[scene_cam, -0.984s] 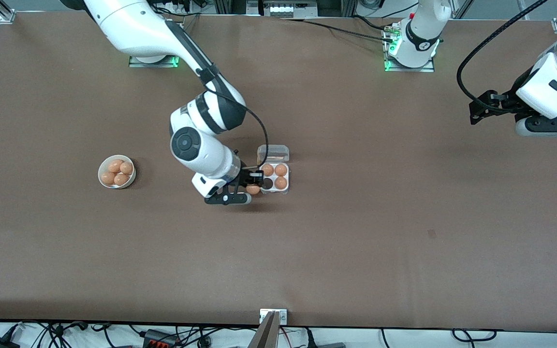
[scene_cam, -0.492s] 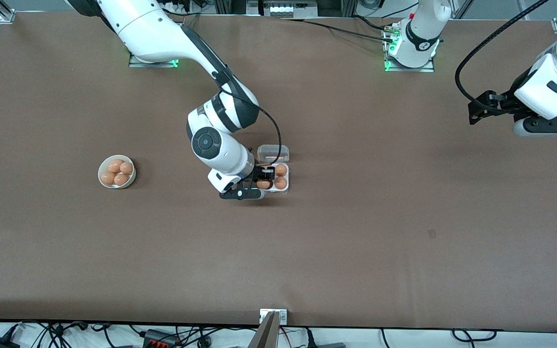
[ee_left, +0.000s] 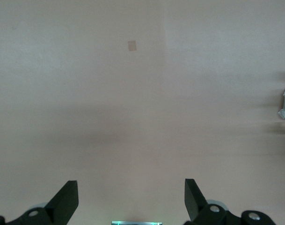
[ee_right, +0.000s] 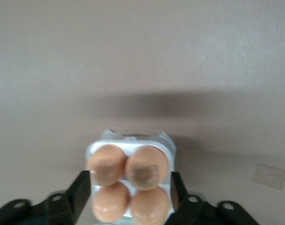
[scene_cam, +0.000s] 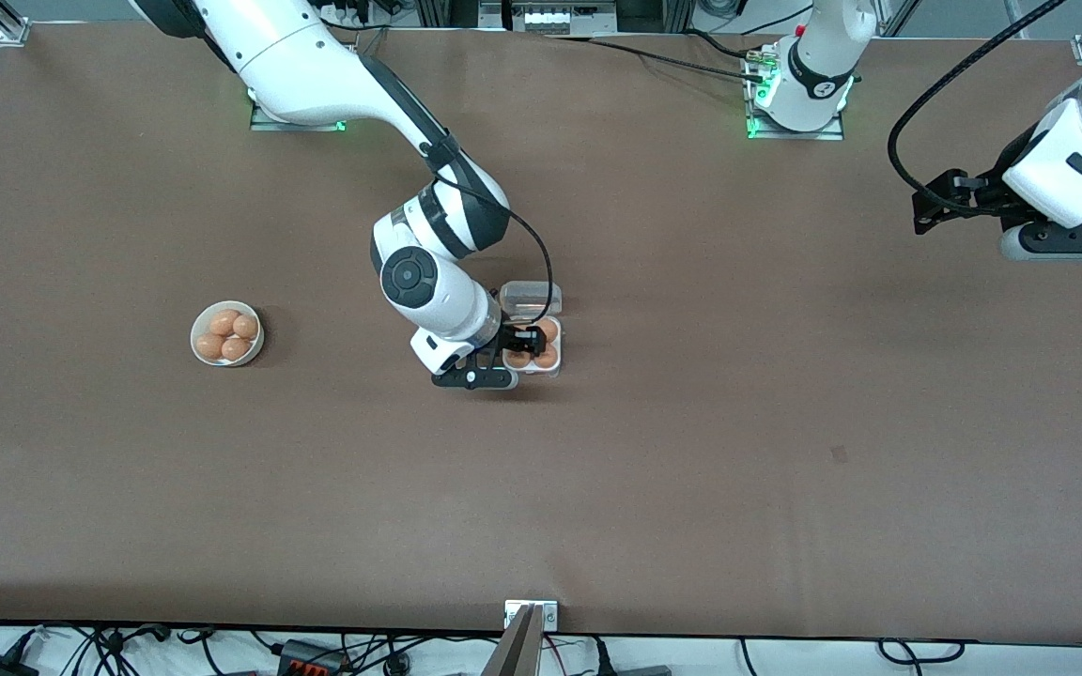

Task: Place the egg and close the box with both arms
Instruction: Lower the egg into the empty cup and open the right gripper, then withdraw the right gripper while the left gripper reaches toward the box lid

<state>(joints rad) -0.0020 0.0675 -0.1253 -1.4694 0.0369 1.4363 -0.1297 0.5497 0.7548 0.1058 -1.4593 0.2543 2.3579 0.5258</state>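
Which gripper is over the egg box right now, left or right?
The right gripper is over the box, its fingers straddling the eggs. The left gripper waits open above bare table at the left arm's end, with only brown tabletop beneath it.

High front camera facing the arms; wrist cameras down toward table (scene_cam: 691, 469).

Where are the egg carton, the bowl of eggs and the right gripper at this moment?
box (ee_right: 103, 137): right wrist view, on its clear plastic rim beside the eggs.
bowl (scene_cam: 257, 343): front view, on its white rim.
right gripper (ee_right: 130, 187): right wrist view, midway between its open fingertips, over the box.
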